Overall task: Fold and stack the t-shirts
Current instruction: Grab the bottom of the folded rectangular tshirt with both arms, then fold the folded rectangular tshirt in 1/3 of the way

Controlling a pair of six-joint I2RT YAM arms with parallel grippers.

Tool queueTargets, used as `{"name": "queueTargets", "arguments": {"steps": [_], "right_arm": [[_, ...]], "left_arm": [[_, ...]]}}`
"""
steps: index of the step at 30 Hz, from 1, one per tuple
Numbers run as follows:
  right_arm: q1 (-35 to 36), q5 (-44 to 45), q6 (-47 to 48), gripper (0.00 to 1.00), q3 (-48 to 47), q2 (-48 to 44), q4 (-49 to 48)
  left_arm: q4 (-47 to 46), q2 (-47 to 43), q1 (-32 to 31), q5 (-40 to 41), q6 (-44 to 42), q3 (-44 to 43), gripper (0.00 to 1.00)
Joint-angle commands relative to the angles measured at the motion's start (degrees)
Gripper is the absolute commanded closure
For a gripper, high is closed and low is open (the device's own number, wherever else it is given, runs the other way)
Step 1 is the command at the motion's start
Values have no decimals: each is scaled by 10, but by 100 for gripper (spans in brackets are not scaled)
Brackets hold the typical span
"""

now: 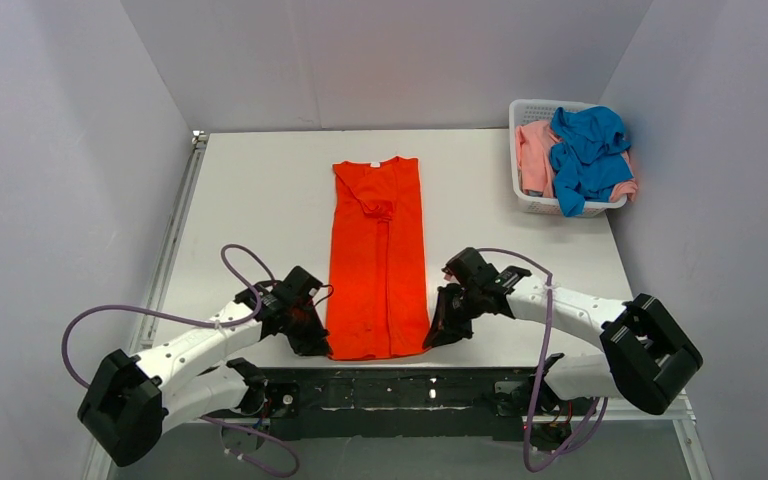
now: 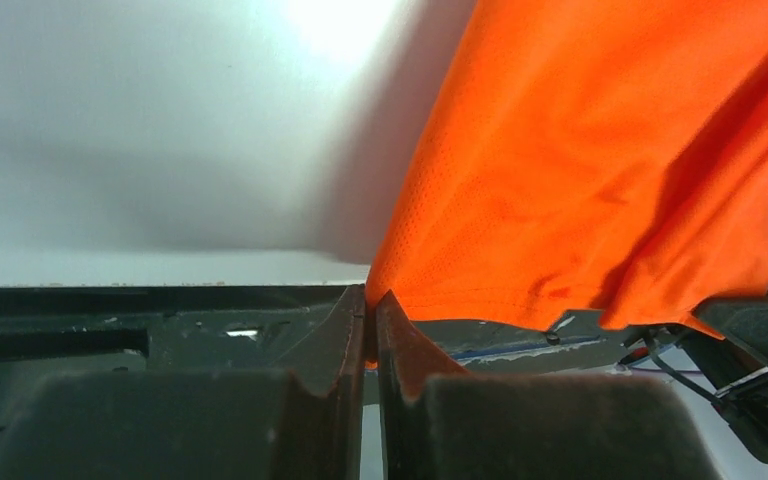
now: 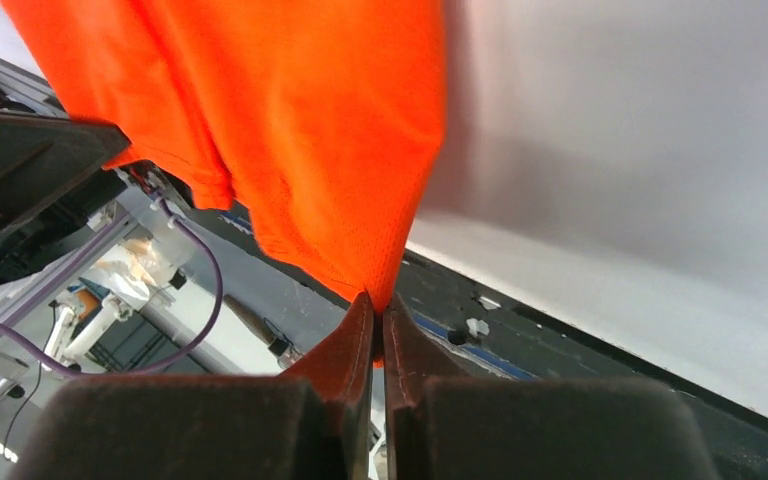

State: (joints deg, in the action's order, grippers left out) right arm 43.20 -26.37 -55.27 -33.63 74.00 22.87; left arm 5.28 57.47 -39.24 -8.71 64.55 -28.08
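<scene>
Our left tool (image 2: 370,303) is pressed together on the near left hem corner of the bright orange-red short-sleeved cloth t-shirt (image 1: 378,260); our right tool (image 3: 375,303) pinches its near right corner. We see that shirt lying as a long narrow strip, sides folded in, collar far from us, on the white tabletop (image 1: 250,200). At the far right, the bright blue cloth t-shirt (image 1: 588,150) and the pale pink cloth t-shirt (image 1: 533,150) sit crumpled in the white slotted plastic basket (image 1: 523,105).
</scene>
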Motion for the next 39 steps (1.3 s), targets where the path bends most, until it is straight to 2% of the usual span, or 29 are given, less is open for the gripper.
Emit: {"name": "queueTargets", "arguments": {"steps": [1, 4, 8, 11, 15, 27, 35, 39], "right_arm": [[0, 39, 14, 99, -65, -4, 26], [0, 51, 21, 99, -115, 17, 30], [-22, 72, 41, 99, -193, 50, 67], [-48, 88, 58, 99, -251, 73, 90], [-82, 98, 83, 99, -321, 115, 121], [-147, 113, 125, 99, -492, 272, 133], [-174, 94, 128, 99, -560, 342, 132], [-183, 72, 134, 99, -580, 372, 124]], "left_arm": [[93, 38, -3, 7, -12, -74, 100], [78, 75, -2, 12, -23, -110, 100], [105, 121, 17, 34, -59, -191, 100], [131, 164, 44, 34, -92, -255, 100], [115, 214, 81, 29, -106, -303, 100], [130, 386, 171, 47, -160, -482, 100], [120, 491, 204, 12, -188, -574, 100], [122, 519, 208, 20, -200, -605, 100]]}}
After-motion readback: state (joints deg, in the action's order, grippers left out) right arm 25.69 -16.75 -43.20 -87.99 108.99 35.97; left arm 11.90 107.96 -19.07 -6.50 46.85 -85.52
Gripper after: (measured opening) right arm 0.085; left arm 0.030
